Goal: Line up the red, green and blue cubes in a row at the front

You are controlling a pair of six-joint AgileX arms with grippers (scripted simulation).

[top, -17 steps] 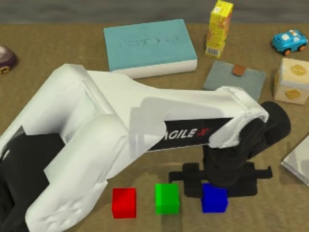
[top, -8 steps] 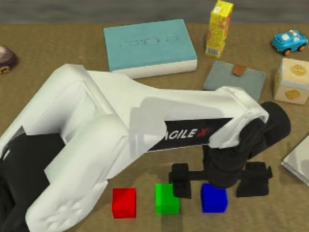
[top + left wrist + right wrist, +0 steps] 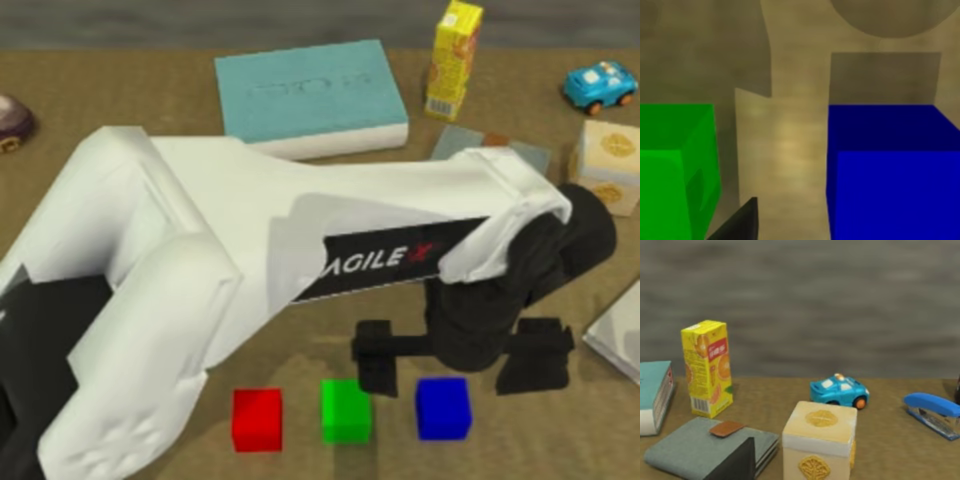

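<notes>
Now, in the top view you see the left arm (image 3: 250,250) reaching from the lower left of the frame across to the centre right. Its gripper (image 3: 462,358) hangs just above the blue cube (image 3: 443,408), with the two dark fingers (image 3: 376,356) spread wide and nothing between them. Along the bottom edge of the frame the red cube (image 3: 257,419), green cube (image 3: 345,409) and blue cube sit in one row, red at the left, green in the middle, blue at the right, each apart from its neighbour. Near the top you find a teal book (image 3: 310,95), a yellow juice carton (image 3: 454,58) standing upright, and a blue toy car (image 3: 599,86) at the upper right. A cream box (image 3: 606,160) sits at the right edge, and a grey wallet (image 3: 450,142) peeks out from behind the arm.

Next, the left wrist view shows you the green cube (image 3: 675,170) at the lower left of the frame and the blue cube (image 3: 892,170) at the lower right, with bare table between them. One dark fingertip (image 3: 740,225) pokes in at the bottom edge.

Last, the right wrist view gives you the carton (image 3: 707,367) at the left, the wallet (image 3: 700,447) at the lower left, the box (image 3: 820,440) at the bottom centre, the car (image 3: 839,391) behind it, and a blue stapler (image 3: 934,412) at the right. You cannot tell the right gripper's state from it.
</notes>
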